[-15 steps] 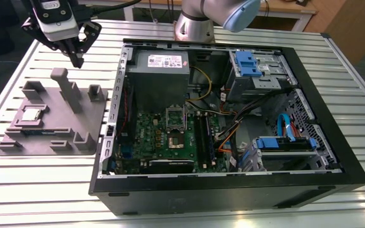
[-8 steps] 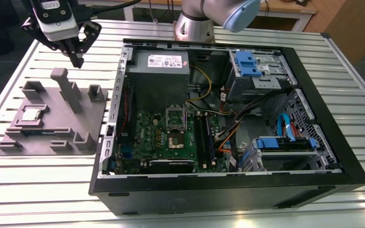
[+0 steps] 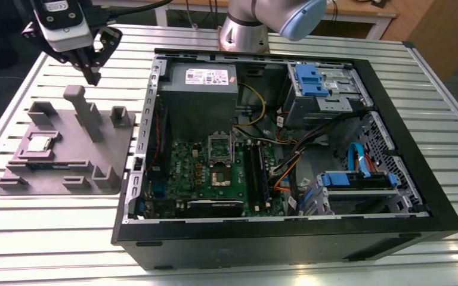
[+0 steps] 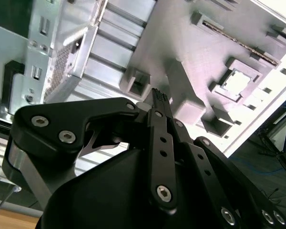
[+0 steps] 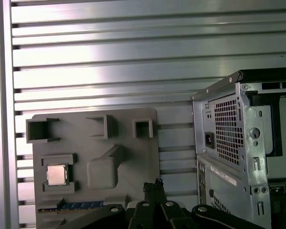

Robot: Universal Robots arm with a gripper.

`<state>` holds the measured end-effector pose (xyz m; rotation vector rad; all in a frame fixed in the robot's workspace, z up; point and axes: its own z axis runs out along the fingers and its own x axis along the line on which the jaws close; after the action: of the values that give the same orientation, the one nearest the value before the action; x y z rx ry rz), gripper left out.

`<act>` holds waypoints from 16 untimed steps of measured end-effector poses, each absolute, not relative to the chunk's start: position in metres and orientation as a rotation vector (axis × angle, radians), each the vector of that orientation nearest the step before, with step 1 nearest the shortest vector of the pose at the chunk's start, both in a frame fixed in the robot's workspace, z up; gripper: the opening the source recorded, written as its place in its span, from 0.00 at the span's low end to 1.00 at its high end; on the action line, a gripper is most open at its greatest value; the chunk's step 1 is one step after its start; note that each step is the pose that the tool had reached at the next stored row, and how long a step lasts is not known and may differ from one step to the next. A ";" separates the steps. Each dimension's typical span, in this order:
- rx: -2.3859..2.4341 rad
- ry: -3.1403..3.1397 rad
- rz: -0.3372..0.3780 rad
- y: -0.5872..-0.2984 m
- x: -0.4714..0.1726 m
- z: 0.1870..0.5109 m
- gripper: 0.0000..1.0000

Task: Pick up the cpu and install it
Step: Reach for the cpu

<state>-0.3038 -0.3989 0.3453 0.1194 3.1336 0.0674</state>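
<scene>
Above the gray fixture (image 3: pixel 116 152): gripper (image 3: pixel 95 77) hangs with its fingers pressed together, empty.
Position of cpu (image 3: pixel 40 143): flat in a square pocket of the fixture, well apart from the gripper.
Risk: likely a clash with the tall post (image 3: pixel 86 116) near that pocket; cause, fingers hanging close to it.
Surface: slatted metal table (image 3: pixel 54 238).
Room: open computer case (image 3: pixel 293 245) just beside the fixture.

My claw (image 4: pixel 159 98) is matte black, dotted with silver screw heads. The cpu (image 5: pixel 56 174) shines pale silver-gray inside a darker rim, on a plain mid-gray holder (image 5: pixel 133 157). The table (image 5: pixel 133 71) is bright silver, striped with dark grooves. The computer case (image 3: pixel 293 238) is black outside. Inside I see a green board (image 3: pixel 205 179), blue latches (image 3: pixel 307 77), a gray box (image 3: pixel 197 104) with a white label (image 3: pixel 205 76), and a yellow wire (image 3: pixel 251 101).
</scene>
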 end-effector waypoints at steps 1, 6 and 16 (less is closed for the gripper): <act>0.119 3.134 0.067 -0.399 -0.308 0.345 0.10; 0.119 3.134 0.067 -0.399 -0.331 0.344 0.10; 0.119 3.134 0.068 -0.399 -0.376 0.342 0.10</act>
<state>-0.3763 -0.3989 0.3421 0.1187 3.1336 0.0675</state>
